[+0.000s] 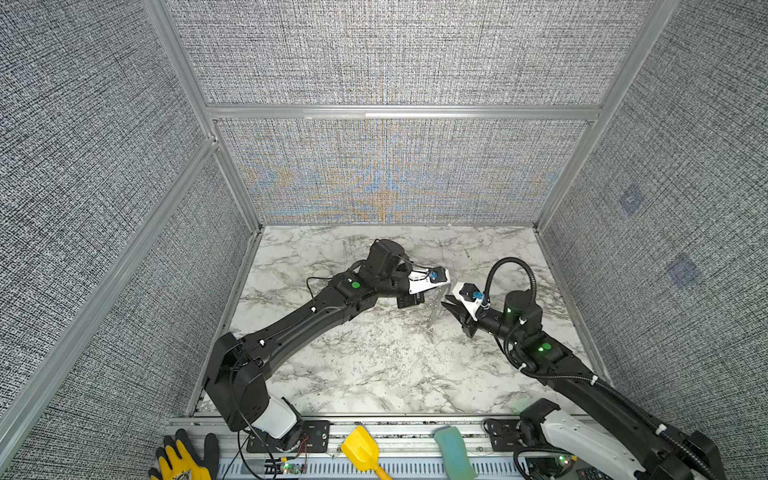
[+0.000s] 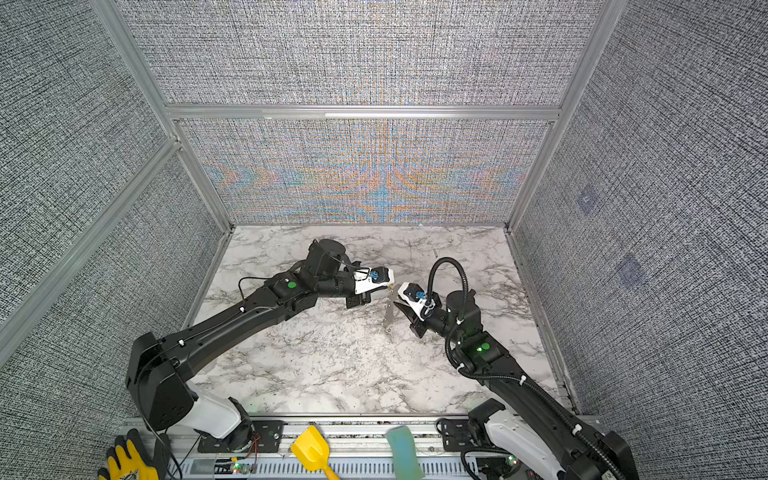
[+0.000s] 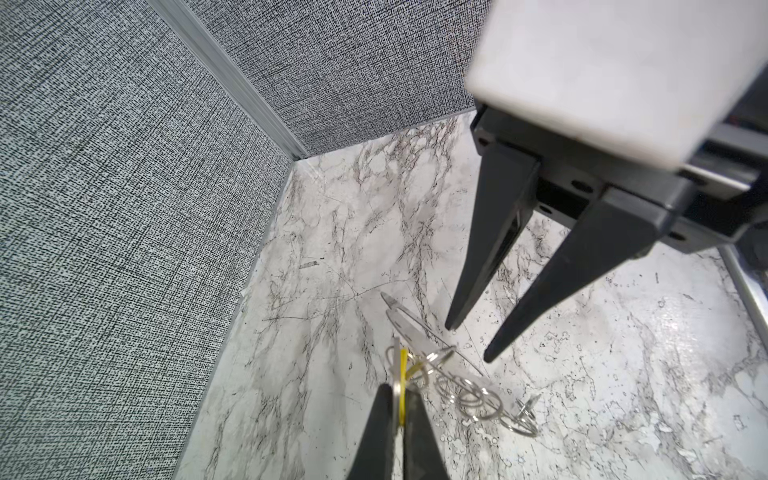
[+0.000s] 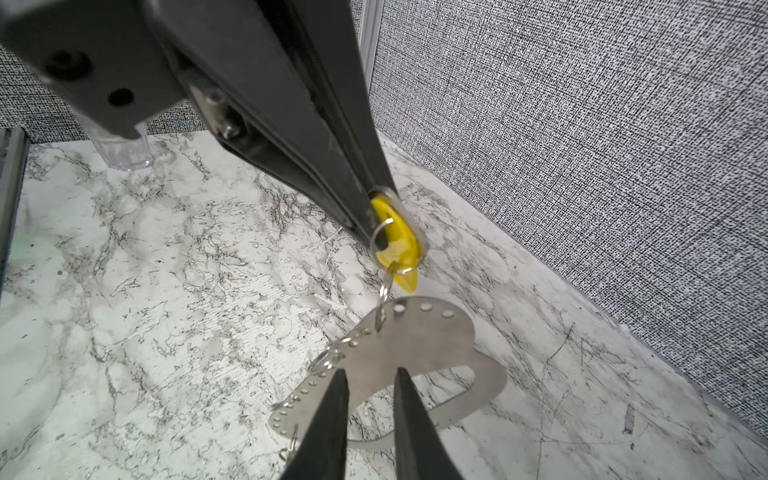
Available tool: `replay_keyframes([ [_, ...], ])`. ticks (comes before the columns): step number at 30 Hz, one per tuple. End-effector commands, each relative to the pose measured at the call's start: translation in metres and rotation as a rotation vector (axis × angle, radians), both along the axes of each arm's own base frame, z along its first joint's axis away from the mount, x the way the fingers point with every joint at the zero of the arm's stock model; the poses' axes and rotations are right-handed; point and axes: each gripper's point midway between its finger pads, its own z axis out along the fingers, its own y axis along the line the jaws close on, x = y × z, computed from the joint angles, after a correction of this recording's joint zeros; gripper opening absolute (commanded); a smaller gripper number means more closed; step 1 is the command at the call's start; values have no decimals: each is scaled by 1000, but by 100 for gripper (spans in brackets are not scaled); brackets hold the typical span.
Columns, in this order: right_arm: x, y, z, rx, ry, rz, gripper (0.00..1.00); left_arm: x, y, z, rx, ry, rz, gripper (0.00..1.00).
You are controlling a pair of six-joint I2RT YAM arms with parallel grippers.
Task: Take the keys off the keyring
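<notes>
My left gripper [image 3: 397, 399] is shut on the yellow tag [image 3: 402, 374] of one of the keys [image 4: 397, 241]. From that key, by small wire rings, hangs the keyring [image 4: 419, 340], a flat grey plate with a row of small holes. It dangles above the marble floor in both top views [image 1: 433, 311] [image 2: 389, 312]. My right gripper [image 4: 370, 384] faces the plate's flat side with its fingers apart and nothing between them. In the left wrist view its two dark fingertips [image 3: 453, 324] stand just beside the plate's edge. Several empty rings [image 3: 469, 399] hang along the holes.
A clear plastic cup [image 4: 124, 153] stands near the left wall. Textured grey walls enclose the marble floor [image 1: 374, 365]. On the front rail lie a yellow scoop [image 1: 361, 451], a teal block [image 1: 453, 453] and a yellow-black glove [image 1: 183, 459].
</notes>
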Motion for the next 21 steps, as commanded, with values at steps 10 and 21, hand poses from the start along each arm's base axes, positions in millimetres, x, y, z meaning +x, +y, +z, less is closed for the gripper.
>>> replay_keyframes([
  [10,3,8,29,67,-86,27,16,-1,-3,14,-47,-12,-7,0],
  [21,9,12,36,96,-104,22,7,-3,-3,15,-48,-11,-13,0],
])
